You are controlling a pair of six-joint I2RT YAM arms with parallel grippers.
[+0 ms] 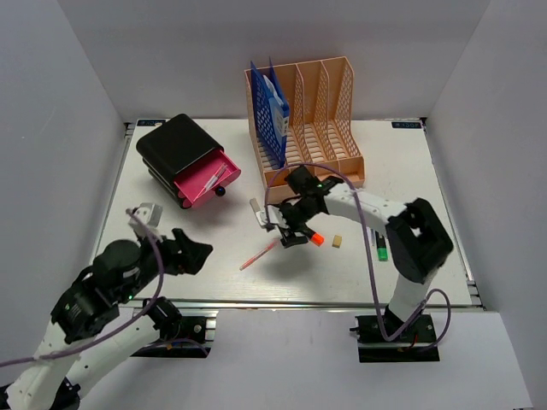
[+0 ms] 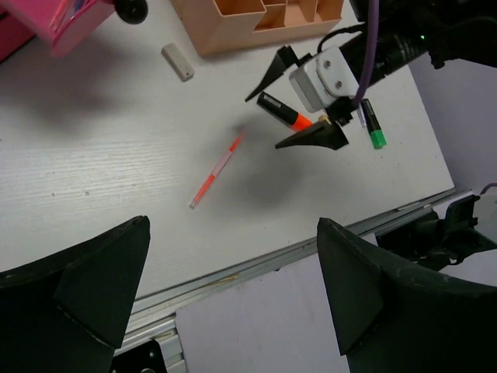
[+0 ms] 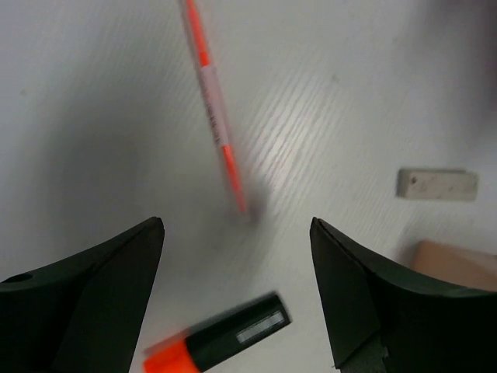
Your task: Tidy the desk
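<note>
The big white table point(image 1: 410, 171) fills the middle of the view from above, and everything sits on it. The right claw point(image 1: 285, 232) hangs low over the middle of the table with its two fingers wide apart, and it holds nothing. Under it lie a pink pen point(image 1: 259, 254) and an orange marker point(image 1: 314, 238) with a black body. The pen is a bit to the left and the marker a bit to the right, and they do not touch. A small white eraser point(image 1: 254, 206) lies just beyond the claw. A little tan block point(image 1: 337, 242) and a green marker point(image 1: 380, 248) lie further right.

The left claw point(image 1: 201, 254) is at the near left, also spread apart and empty.

At the far side stands a peach rack point(image 1: 329, 128) with blue folders point(image 1: 272, 107) in its left slots. Left of it is a black box point(image 1: 175, 145) with its pink drawer point(image 1: 205, 178) pulled out.
</note>
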